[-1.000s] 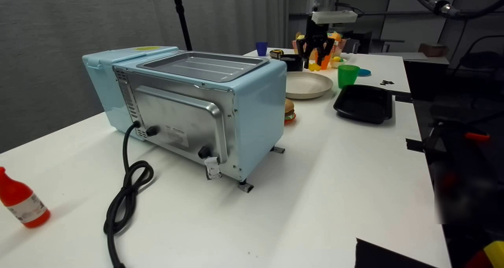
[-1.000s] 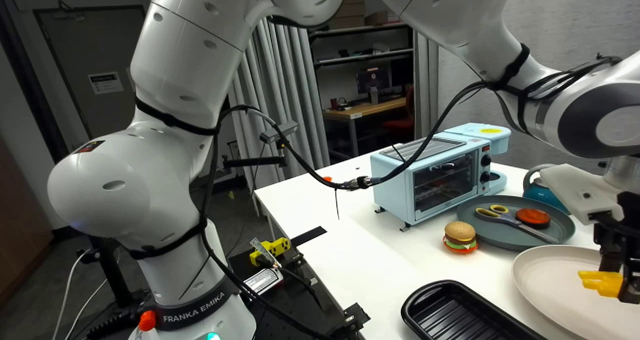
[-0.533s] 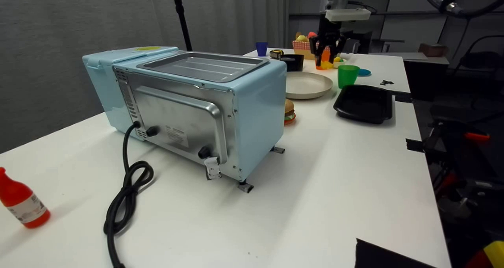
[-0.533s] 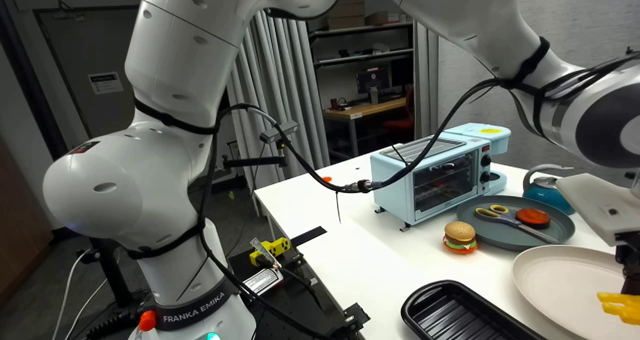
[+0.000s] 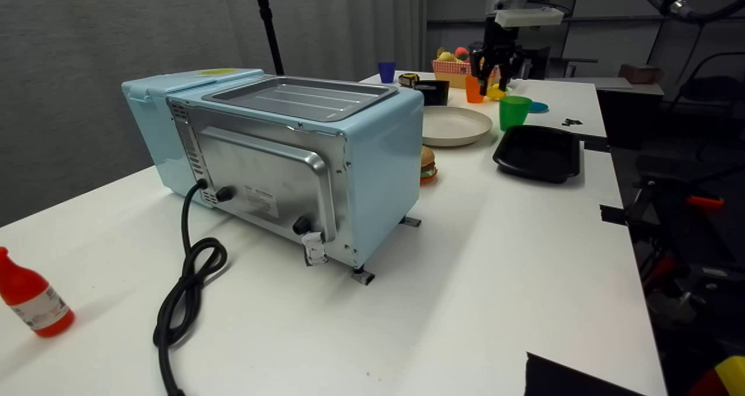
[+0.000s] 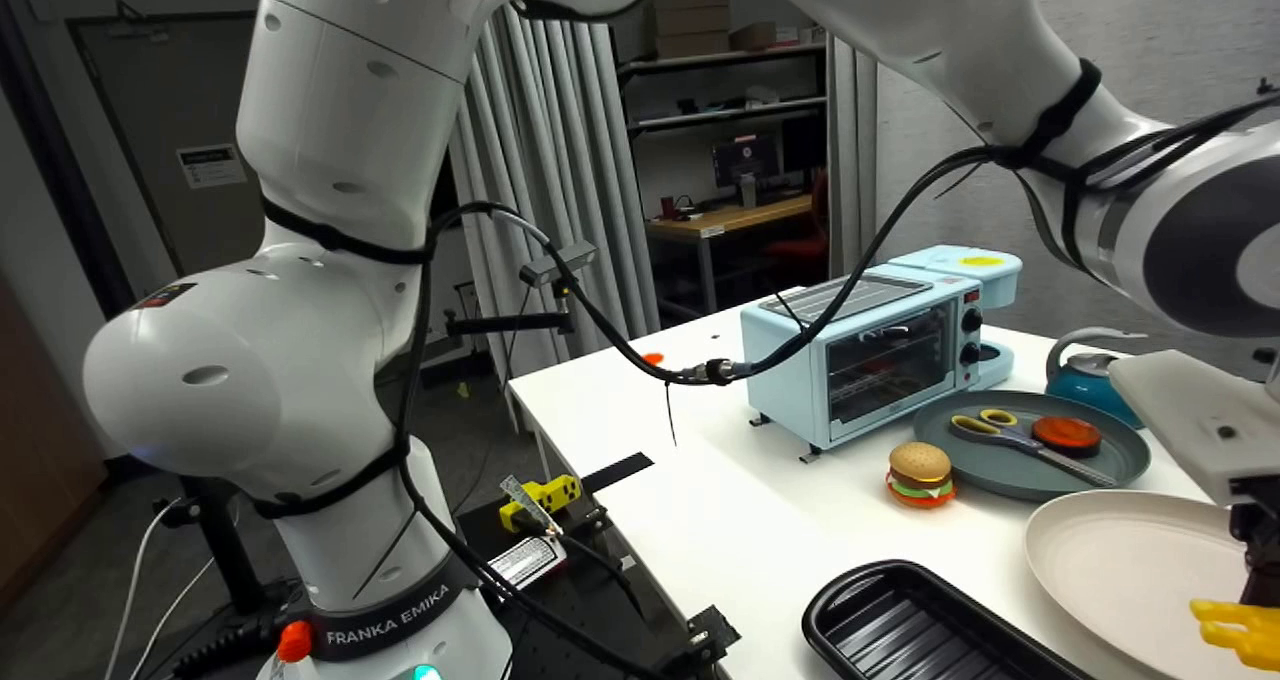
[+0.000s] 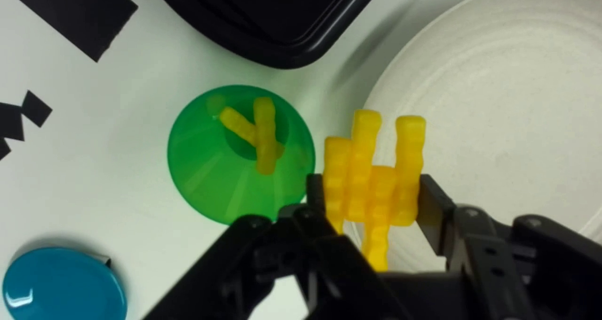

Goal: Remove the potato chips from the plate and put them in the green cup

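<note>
claw [image 7: 373, 198]: fingers partway apart, squeezed onto the load; you've got potato chips [image 7: 362, 169] pinched between them.
potato chips: yellow sticks bundled side by side, ends jutting past the fingertips; you're holding them up off the bench [image 6: 700, 530]. in your wrist view they sit between the green cup [image 7: 211, 169] and the plate [image 7: 508, 122], overlapping the plate's edge.
green cup: upright on the bench; more chips [image 7: 266, 136] lie inside, two sticks crossing. one finger covers a bit of its rim in your wrist view.
plate: pale, round, flat on the bench just beside the cup; your other finger is in front of it in that view.
black tray [image 7: 287, 52]: just beside cup and plate, a strip of bench showing between.
blue disc [image 7: 66, 282]: on the bench near the cup, on the side away from the plate.
orange cup [image 5: 474, 89]: in an exterior view you see it partly behind the claw, near a basket [image 5: 451, 78].
oven [image 6: 880, 360]: light blue, in both exterior views; toy burger [image 6: 920, 475] near its door side.
grey plate [image 6: 975, 472]: scissors [image 6: 1030, 446] and a red disc [image 6: 1066, 436] lie on it.
</note>
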Robot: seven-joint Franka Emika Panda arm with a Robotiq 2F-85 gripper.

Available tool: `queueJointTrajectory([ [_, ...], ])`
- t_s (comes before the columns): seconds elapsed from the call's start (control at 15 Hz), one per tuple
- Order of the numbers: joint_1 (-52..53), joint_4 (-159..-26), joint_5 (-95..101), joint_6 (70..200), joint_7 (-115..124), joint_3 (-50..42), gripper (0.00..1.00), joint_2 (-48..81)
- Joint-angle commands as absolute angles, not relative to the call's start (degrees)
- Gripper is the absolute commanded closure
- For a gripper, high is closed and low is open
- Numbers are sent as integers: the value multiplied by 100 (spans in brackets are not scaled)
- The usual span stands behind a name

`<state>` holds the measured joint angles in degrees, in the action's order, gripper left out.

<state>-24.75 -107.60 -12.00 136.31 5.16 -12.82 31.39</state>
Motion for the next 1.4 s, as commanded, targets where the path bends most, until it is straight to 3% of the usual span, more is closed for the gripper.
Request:
queueJointTrajectory([
  [0.0, -2537, -11109, -1318, 13691, 247, -1329, 75, 2802],
  [1.33, -2745, -11201, -1317, 13624, 197, -1554, 75, 2886],
])
